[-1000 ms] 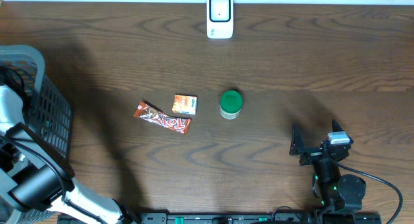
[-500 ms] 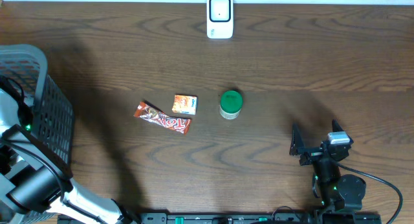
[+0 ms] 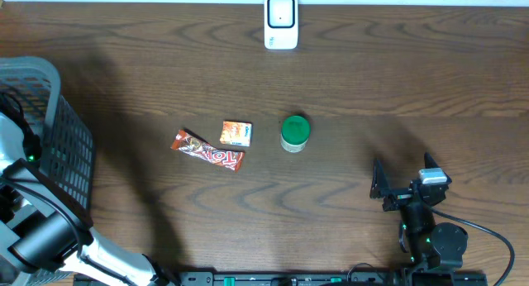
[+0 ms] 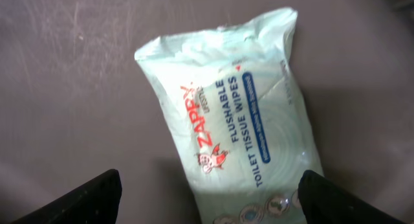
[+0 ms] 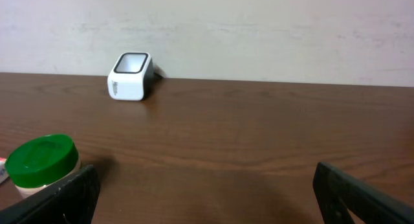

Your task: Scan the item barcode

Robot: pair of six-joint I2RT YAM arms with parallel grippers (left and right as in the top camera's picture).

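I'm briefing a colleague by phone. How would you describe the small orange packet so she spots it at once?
From the white scanner at the table's far edge, come down to the three items mid-table. The small orange packet lies left of the green-lidded jar, by the right end of the long red wrapper. It alone is flat, squarish and orange.
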